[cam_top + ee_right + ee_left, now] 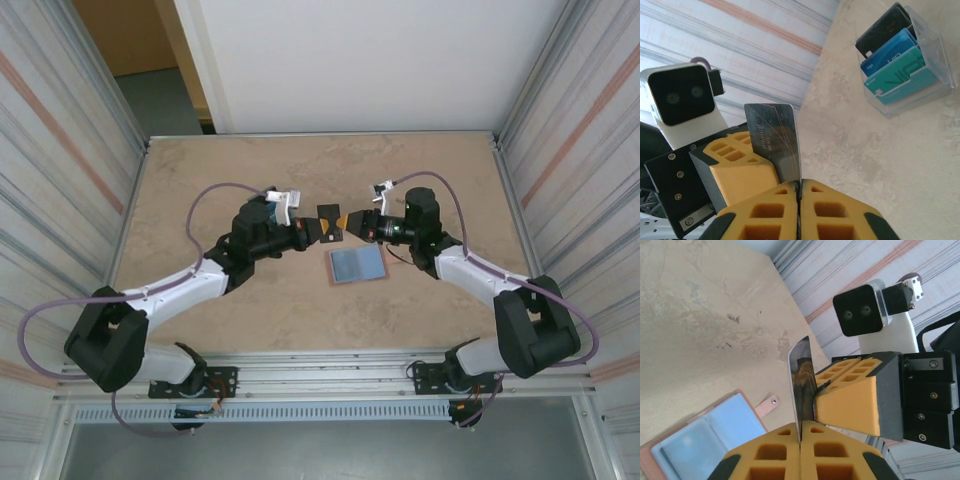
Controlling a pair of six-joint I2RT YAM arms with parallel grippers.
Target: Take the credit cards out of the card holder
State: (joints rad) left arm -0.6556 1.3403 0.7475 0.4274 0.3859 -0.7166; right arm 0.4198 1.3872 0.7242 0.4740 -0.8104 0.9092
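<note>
A dark, glossy credit card (801,382) hangs edge-up above the table, gripped from both ends. My left gripper (801,432) is shut on its near edge. My right gripper (799,186) is shut on the opposite edge of the card (771,135). From above, the two grippers (314,229) (346,222) meet over the table's middle with the card (329,222) between them. The card holder (357,264) lies open and flat just in front of them, salmon-pink with blue-grey pockets (700,440) and its snap tab (767,405) sticking out.
A clear plastic box (907,60) stands on the table ahead of the right wrist, holding a black, a blue and a teal card upright. Pale striped walls (60,150) close in both sides. The beige tabletop (200,180) spreads around the arms.
</note>
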